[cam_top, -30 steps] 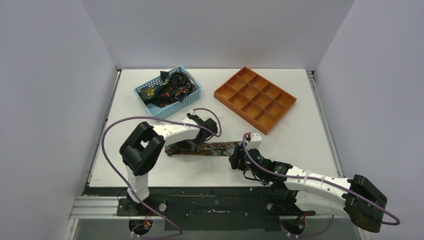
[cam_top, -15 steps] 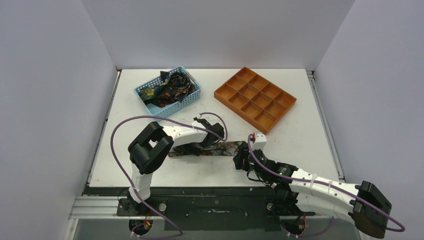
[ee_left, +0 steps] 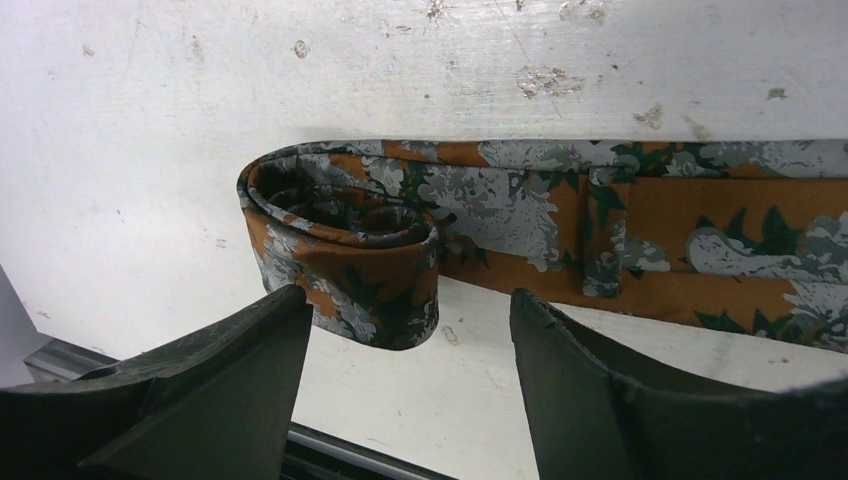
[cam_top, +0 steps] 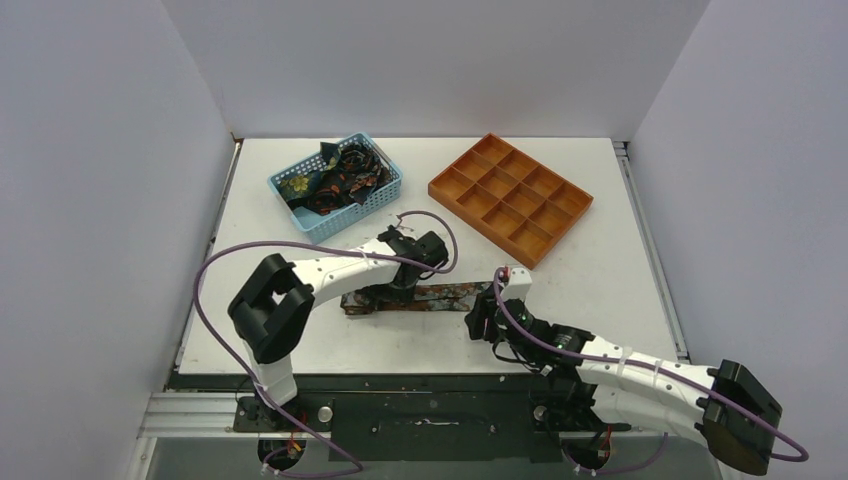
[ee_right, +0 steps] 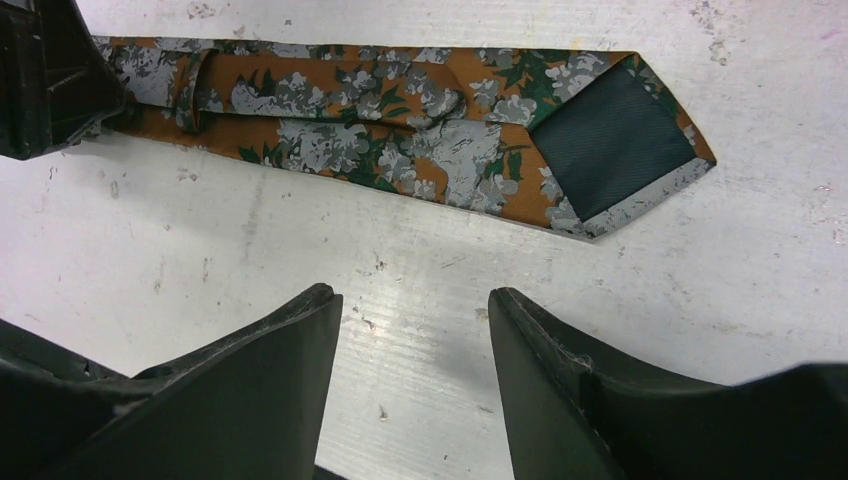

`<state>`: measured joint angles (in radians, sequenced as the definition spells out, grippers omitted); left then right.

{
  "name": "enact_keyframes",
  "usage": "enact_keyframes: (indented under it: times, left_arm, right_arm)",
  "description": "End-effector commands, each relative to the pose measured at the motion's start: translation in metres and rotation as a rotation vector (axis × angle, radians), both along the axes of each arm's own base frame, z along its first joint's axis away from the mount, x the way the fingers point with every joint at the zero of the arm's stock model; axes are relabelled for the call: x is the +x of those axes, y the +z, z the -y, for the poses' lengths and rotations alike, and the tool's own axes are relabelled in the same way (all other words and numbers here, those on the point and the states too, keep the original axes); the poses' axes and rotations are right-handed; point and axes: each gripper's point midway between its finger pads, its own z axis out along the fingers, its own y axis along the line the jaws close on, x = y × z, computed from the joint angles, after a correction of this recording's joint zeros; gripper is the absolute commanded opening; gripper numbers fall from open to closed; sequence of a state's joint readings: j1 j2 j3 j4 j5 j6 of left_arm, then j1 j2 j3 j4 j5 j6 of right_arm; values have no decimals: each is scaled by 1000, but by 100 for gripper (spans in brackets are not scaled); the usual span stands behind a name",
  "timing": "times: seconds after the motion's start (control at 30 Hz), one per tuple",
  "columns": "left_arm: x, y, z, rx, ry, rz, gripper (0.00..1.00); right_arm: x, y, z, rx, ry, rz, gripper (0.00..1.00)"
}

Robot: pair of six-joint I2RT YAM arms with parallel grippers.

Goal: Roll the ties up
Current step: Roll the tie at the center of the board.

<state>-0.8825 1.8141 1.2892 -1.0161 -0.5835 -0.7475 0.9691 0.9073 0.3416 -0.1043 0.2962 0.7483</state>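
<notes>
One tie (cam_top: pixel 425 297), orange-brown with grey and green flowers, lies stretched flat across the table. Its narrow left end is curled into a small loose roll (ee_left: pixel 345 255). My left gripper (ee_left: pixel 408 300) stands open just in front of that roll, and its left finger (ee_left: pixel 250 350) almost touches the fabric. The tie's wide pointed end (ee_right: pixel 610 140) shows its dark green lining. My right gripper (ee_right: pixel 410 295) hangs open over bare table just short of that end, holding nothing. In the top view the left gripper (cam_top: pixel 395 290) and right gripper (cam_top: pixel 480 322) sit at opposite ends of the tie.
A light-blue mesh basket (cam_top: pixel 355 212) at the back left holds more dark ties (cam_top: pixel 335 178). An orange compartment tray (cam_top: pixel 510 197) lies at the back right with nothing in it. The table's near edge runs on my side of both grippers.
The left gripper has opened and let go of the rolled end, which stays on the table. The left elbow swung left. The right gripper moved slightly closer to the tie's wide end.
</notes>
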Motion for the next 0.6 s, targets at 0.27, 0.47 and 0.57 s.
enact_keyframes:
  times: [0.27,0.47,0.57]
  left_arm:
    - [12,84,-35,-455,113,198,74]
    - [16,85,-90,-887,179,348,95]
    - [18,81,-103,-1025,205,383,97]
  right_arm:
    - [12,45,-67,171,164,14,67]
    - [23,57,-135,224,272,-18,62]
    - [30,54,-169,221,296,-35,61]
